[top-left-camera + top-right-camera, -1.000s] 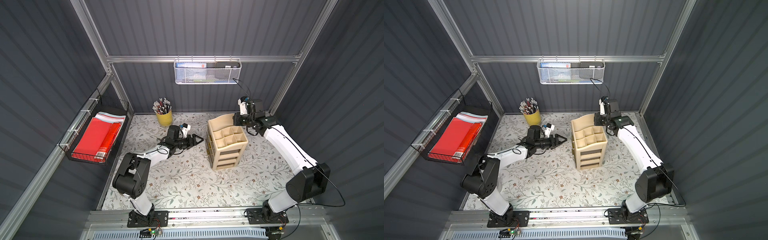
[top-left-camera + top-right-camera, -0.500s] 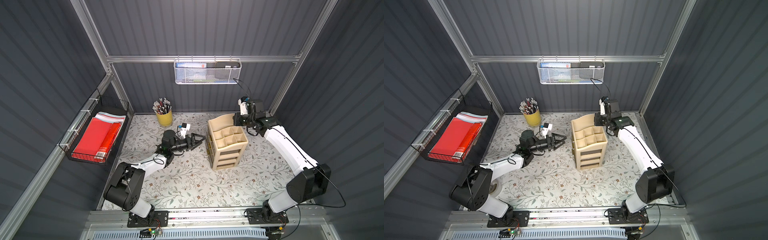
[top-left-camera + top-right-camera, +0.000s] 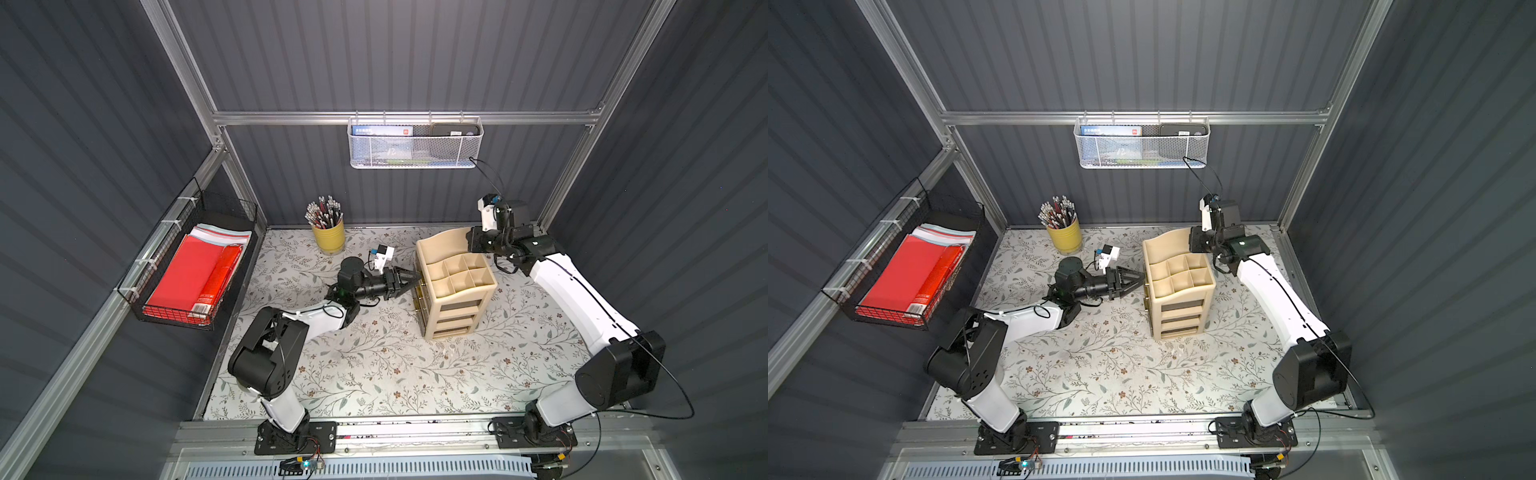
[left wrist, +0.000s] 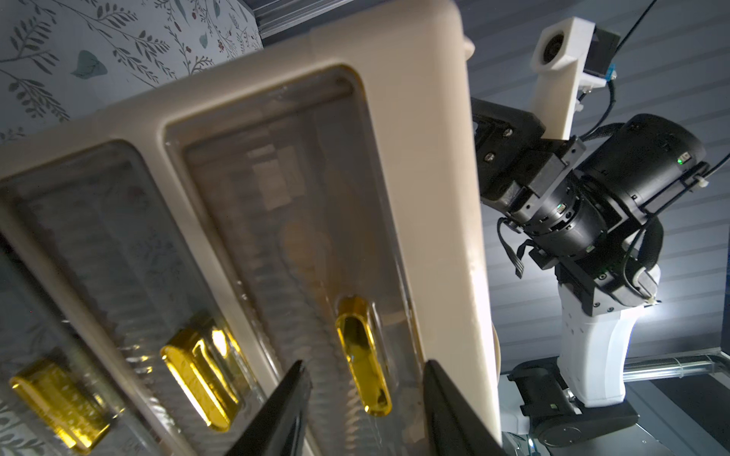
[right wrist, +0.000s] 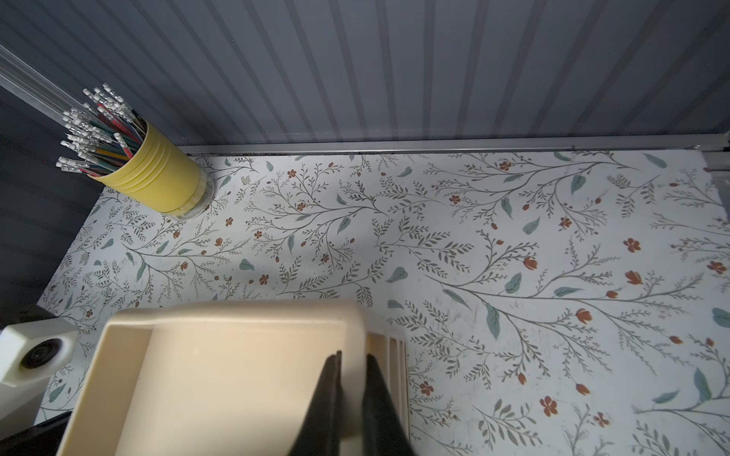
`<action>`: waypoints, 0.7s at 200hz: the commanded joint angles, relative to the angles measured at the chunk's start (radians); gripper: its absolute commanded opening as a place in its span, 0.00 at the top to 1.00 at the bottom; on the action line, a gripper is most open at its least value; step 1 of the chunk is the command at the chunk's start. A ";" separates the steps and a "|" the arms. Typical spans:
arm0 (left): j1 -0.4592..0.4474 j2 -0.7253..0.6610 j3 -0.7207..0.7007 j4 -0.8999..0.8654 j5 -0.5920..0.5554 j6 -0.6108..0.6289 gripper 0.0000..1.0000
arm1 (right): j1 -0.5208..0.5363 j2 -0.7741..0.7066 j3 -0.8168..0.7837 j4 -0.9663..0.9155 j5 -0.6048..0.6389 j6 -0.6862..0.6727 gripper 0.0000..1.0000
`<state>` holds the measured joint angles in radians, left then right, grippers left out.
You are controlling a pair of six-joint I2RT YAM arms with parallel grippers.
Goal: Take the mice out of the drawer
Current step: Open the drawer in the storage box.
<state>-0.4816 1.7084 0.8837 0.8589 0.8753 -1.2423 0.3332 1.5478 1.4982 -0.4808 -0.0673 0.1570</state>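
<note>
The left gripper (image 4: 366, 362) points level at the top drawer (image 4: 284, 205) of the organizer (image 3: 455, 291). Its jaws are apart, with the gold handle (image 4: 357, 335) between them and a gap on each side, so nothing is clamped yet; the straddle suits a pinch and a straight pull. That drawer is closed, as are the 2 lower drawers (image 4: 130, 252), each with its own gold handle. Their smoky fronts show only blurred shapes, so the mice are not in view; I judge they lie inside 1 of these drawers, but cannot tell which. The right gripper (image 5: 352, 355) is closed on the organizer's back wall, 1 finger inside and 1 outside, likely to brace the light box so it does not slide toward the left arm when the drawer is pulled. On top, 6 small cells (image 3: 457, 268) and the tall back bay (image 5: 221, 379) look empty. Further out on the table (image 3: 374, 374), a yellow cup (image 3: 329, 241) packed with pencils stands by the back wall, well apart from the organizer. A wire basket (image 3: 174, 316) on the left wall holds red folders, and a mesh basket (image 3: 415, 160) on the back wall holds a blue box and a dark flat item.
</note>
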 commanded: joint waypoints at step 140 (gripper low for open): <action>0.114 -0.056 -0.027 -0.369 -0.027 0.344 0.95 | -0.023 0.057 -0.071 0.012 0.035 -0.027 1.00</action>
<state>-0.4610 1.7058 0.9108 0.7723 0.8768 -1.1946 0.3252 1.5364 1.4811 -0.4644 -0.0753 0.1699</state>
